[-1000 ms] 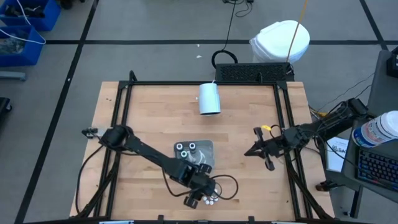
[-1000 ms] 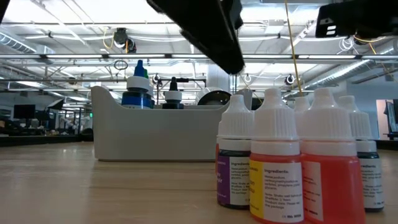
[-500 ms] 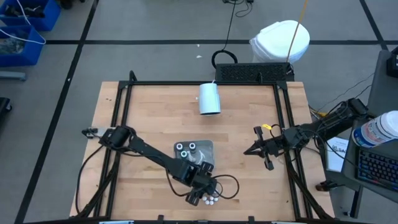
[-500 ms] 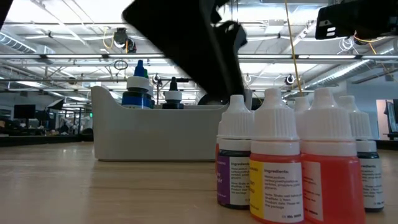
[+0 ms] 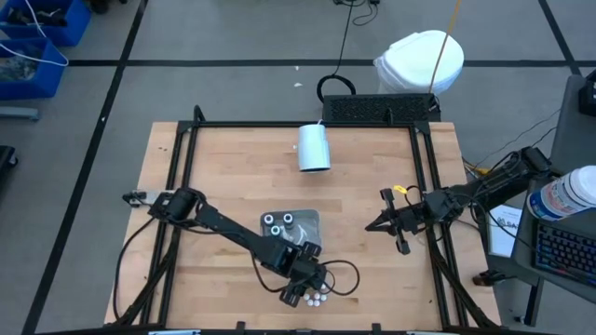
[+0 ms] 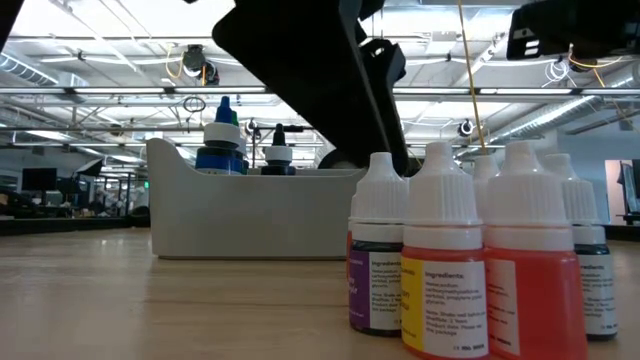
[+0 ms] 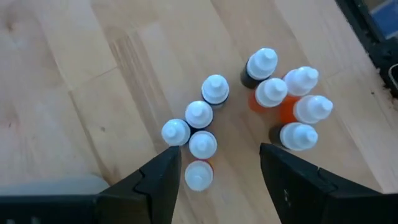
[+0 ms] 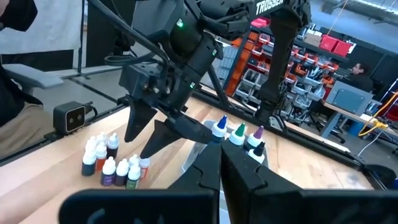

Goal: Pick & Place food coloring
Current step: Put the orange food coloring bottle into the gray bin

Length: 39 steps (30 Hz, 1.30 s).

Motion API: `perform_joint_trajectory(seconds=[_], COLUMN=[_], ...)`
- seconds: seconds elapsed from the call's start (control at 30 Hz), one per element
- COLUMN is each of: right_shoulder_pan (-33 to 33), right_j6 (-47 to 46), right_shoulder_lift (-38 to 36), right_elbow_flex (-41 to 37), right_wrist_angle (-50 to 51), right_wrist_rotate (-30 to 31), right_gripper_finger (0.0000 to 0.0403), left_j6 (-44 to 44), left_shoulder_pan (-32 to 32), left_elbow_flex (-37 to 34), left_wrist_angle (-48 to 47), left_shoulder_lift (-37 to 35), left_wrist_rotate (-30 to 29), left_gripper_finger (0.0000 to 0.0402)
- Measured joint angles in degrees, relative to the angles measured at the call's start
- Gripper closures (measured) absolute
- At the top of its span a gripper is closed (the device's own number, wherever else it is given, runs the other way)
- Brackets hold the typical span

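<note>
The food coloring is a cluster of tiny white-capped bottles [image 5: 313, 299] standing on the wood near the table's near edge. It also shows in the low view [image 6: 460, 260] and in the left wrist view [image 7: 205, 124]. Four wider bottles with coloured tips [image 5: 278, 223] stand in a small grey tray [image 5: 305, 220]. My left gripper [image 5: 300, 291] hangs open just above the cluster and touches nothing. Its fingers [image 7: 165, 177] stand on either side of the nearest bottles. My right gripper [image 5: 374, 226] waits shut and empty at the table's right side.
A large white cup [image 5: 314, 147] lies on its side at the table's far middle. The tray's wall [image 6: 250, 215] stands just behind the bottle cluster. A black frame [image 5: 186, 158] runs along the table's edges. Bare wood lies between the tray and my right gripper.
My left gripper has come down toward the bottle cluster and a little toward the table's right edge, staying open. The bottles have not moved.
</note>
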<state>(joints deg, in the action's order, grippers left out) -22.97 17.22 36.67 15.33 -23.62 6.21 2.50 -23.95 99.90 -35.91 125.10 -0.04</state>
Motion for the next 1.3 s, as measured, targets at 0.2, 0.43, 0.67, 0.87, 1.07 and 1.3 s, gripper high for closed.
perform_joint_trajectory(seconds=[0.2, 0.43, 0.67, 0.87, 1.07, 1.3], right_shoulder_pan=[0.0, 0.0, 0.0, 0.0, 0.0, 0.0], right_j6=[0.1, -1.2, -2.2, -1.7, -1.3, -1.5], right_shoulder_lift=[0.0, 0.0, 0.0, 0.0, 0.0, 0.0], right_elbow_flex=[0.0, 0.0, 0.0, 0.0, 0.0, 0.0], right_wrist_angle=[-0.2, -2.1, -2.6, -2.6, -2.6, -2.7], right_wrist_rotate=[0.0, 0.0, -0.2, -0.2, -0.2, -0.3], right_gripper_finger=[0.0402, 0.0402, 0.0402, 0.0401, 0.0402, 0.0402], left_j6=[-0.7, -2.7, -2.9, -4.4, -3.4, 0.1], left_shoulder_pan=[0.6, 0.7, 0.7, 0.5, -0.7, -1.8], left_elbow_flex=[0.0, 0.0, 0.0, 0.0, 0.0, 0.0], left_wrist_angle=[-0.4, -0.4, -0.7, -1.0, -0.8, -1.2], left_shoulder_lift=[0.0, 0.0, 0.0, 0.0, 0.1, 0.3], left_wrist_rotate=[-1.6, -6.2, -5.0, -0.6, -3.5, -5.8], left_gripper_finger=[0.0179, 0.0179, 0.0179, 0.0179, 0.0179, 0.0179])
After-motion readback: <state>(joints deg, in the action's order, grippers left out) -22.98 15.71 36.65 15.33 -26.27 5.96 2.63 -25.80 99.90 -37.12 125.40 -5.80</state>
